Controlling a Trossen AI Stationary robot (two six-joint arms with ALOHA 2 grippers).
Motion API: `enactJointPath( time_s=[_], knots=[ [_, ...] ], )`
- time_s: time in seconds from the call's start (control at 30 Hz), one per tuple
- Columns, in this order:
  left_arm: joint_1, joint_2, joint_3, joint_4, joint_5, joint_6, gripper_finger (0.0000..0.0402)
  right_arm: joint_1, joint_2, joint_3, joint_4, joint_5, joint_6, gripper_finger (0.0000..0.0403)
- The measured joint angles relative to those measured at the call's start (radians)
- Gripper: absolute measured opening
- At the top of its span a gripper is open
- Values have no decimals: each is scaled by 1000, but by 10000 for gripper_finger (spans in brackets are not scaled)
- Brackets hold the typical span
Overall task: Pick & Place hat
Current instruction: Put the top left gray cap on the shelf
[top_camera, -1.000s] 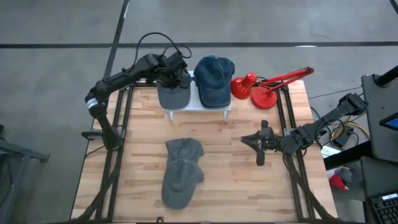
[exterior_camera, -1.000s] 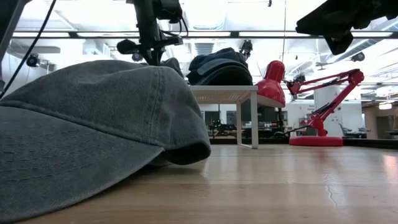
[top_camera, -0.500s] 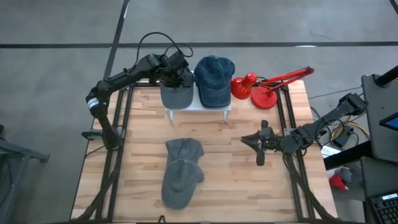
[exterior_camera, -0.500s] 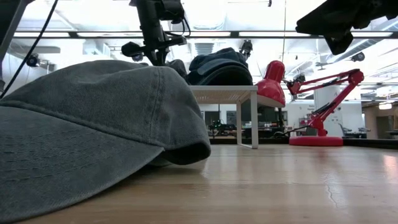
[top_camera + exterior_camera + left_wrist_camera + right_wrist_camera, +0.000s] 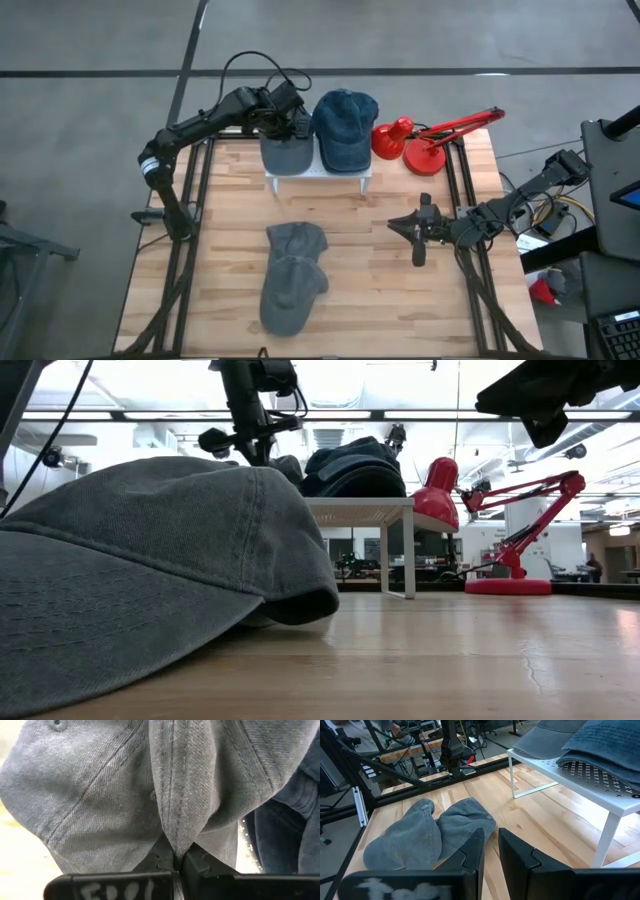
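A light grey hat (image 5: 283, 153) is held over the left part of the white perforated shelf (image 5: 318, 171) at the far edge of the wooden table (image 5: 380, 260); the left gripper (image 5: 290, 122) is clamped on a pinched fold of its fabric, as is seen in the left wrist view, where the cloth (image 5: 175, 795) is squeezed between the two dark fingers (image 5: 162, 860); whether the hat rests fully on the shelf cannot be told. Just to its right on the same shelf a dark blue hat (image 5: 345, 128) is lying, the two hats being close together or touching. Two further grey hats (image 5: 292, 275) are lying on the table nearer the front, slightly left of centre, one overlapping the other; the nearest of them (image 5: 150, 570) fills the left half of the low view. A red desk lamp (image 5: 430, 138) is standing to the right of the shelf at the far right of the table, its head (image 5: 388, 138) just beside the blue hat. The right gripper (image 5: 418, 240) is held well above the right side of the table, well apart from all the hats; its fingers (image 5: 475, 851) are seen nearly closed with a narrow gap between them and nothing gripped.
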Motion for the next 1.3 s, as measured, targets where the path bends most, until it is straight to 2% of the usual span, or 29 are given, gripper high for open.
enactJointPath(
  time_s=[0.27, 0.63, 1.3],
  knots=[
    [-4, 0, -2, 2, 7, -11, 24, 0, 0, 0, 0, 0, 0, 52],
    [-4, 0, -46, 8, 22, -13, 27, 0, 0, 0, 1, 0, 0, 52],
    [-5, 0, -48, 72, 58, 5, 28, 0, 0, 0, 5, 0, 0, 52]
  ],
)
